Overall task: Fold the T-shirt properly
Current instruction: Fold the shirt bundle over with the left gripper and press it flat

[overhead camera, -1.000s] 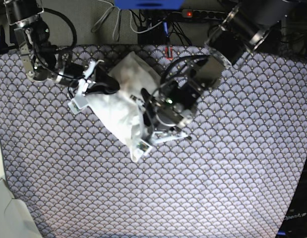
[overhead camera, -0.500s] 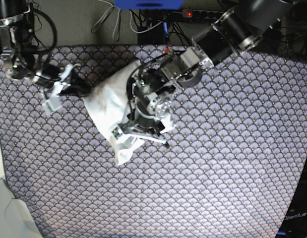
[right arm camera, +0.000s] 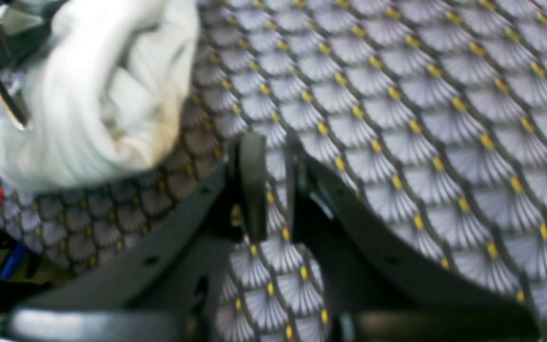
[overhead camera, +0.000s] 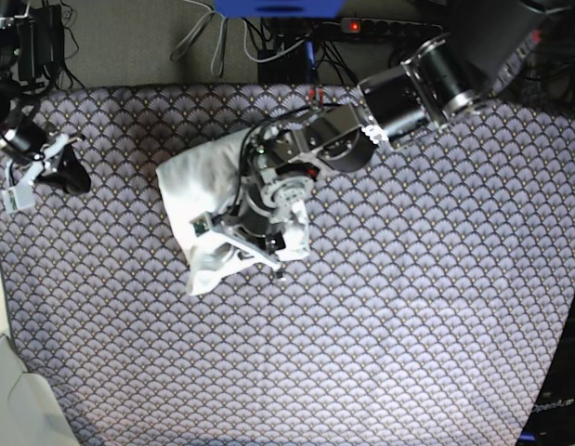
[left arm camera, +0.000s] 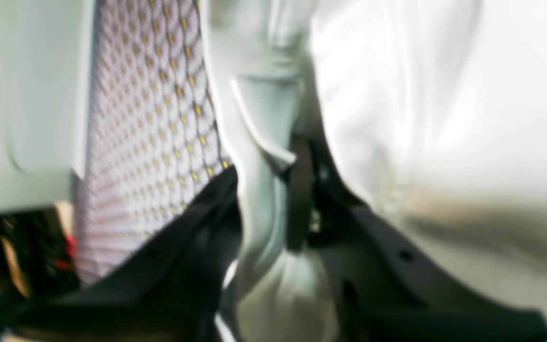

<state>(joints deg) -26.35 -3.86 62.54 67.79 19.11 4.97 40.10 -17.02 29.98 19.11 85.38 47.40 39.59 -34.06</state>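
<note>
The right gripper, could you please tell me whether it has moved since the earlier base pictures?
Yes; in the base view the right gripper has moved toward the left edge of the patterned table, away from the T-shirt.

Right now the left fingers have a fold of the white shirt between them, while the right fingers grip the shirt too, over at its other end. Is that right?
Not quite: the right fingers don't grip the shirt. The right wrist view shows them apart from it, with a gap between them and only patterned cloth behind. The left fingers do have a fold between them.
</note>
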